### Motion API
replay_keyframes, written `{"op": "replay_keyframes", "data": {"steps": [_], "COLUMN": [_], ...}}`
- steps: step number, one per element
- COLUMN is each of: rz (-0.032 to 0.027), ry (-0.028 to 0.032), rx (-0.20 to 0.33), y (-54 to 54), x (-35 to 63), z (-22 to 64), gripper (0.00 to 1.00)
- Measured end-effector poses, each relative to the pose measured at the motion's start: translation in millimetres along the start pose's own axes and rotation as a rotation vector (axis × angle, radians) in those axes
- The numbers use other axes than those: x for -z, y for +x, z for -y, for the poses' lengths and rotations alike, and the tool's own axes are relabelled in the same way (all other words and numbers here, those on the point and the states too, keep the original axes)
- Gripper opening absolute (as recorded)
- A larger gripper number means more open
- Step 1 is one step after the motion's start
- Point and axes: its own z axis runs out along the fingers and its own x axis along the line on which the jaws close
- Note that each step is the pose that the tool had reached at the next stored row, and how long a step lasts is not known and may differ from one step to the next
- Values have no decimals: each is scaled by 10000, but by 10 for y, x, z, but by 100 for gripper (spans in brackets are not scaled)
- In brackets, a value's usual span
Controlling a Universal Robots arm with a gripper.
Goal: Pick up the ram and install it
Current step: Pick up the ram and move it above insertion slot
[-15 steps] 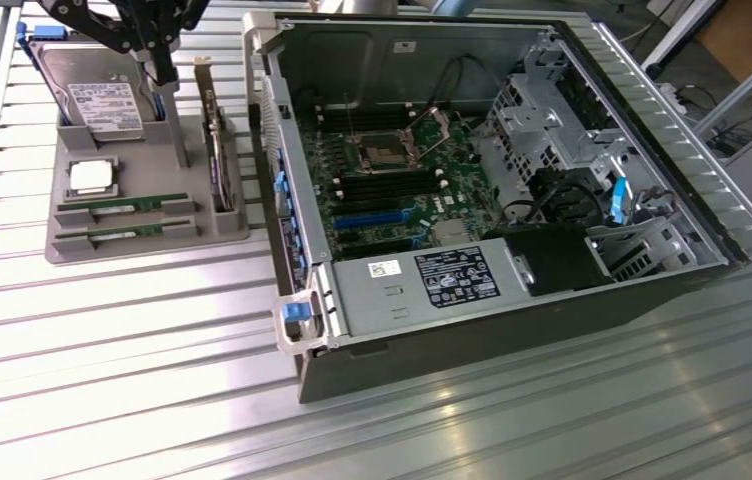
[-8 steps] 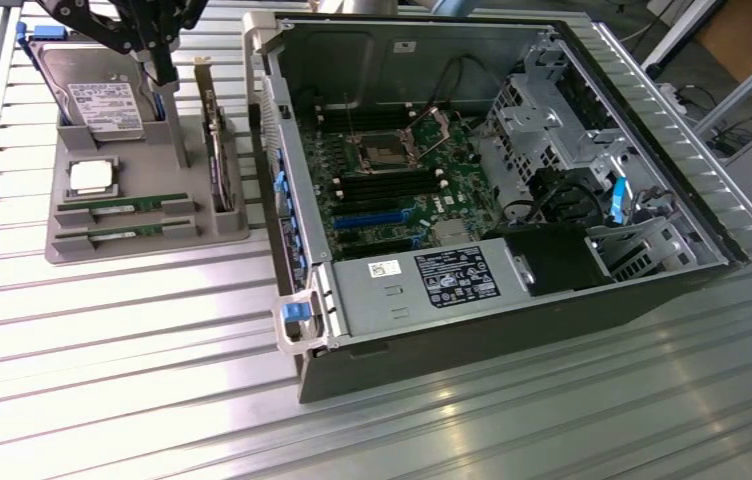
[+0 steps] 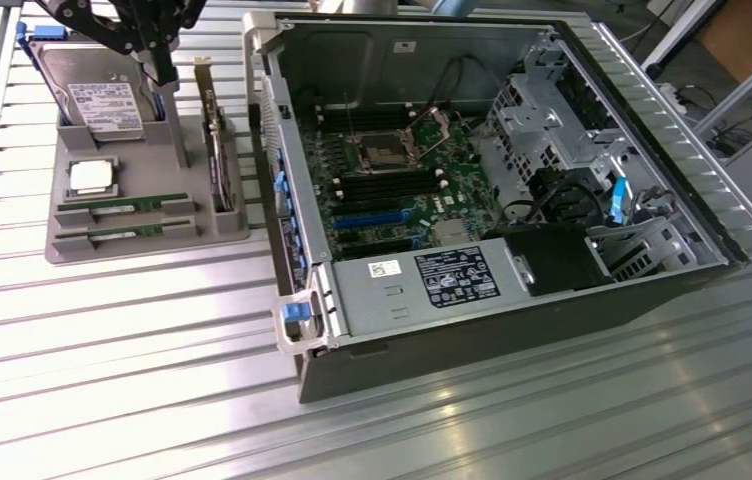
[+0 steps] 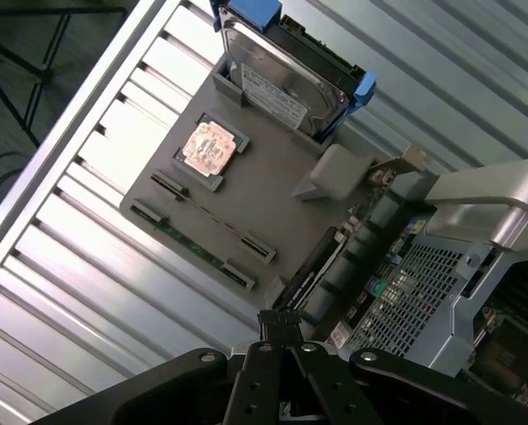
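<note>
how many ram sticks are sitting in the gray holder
2. One ram stick lies beside the processor chip; the other lies parallel along the holder's edge. None looks hidden.

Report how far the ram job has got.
Done: nothing yet. One ram stick and a second stick lie in their holders on the tray. In hand: nothing; the gripper, shut and empty, hangs above the tray. Left: pick-up and install; the motherboard's black slots look unfilled.
</note>
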Motion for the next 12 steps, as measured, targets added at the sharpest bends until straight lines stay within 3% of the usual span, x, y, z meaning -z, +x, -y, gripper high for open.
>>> {"op": "replay_keyframes", "data": {"steps": [12], "rz": [-23], "ry": [-11], "rx": [565], "y": [0], "x": [0], "z": [0], "gripper": [10]}}
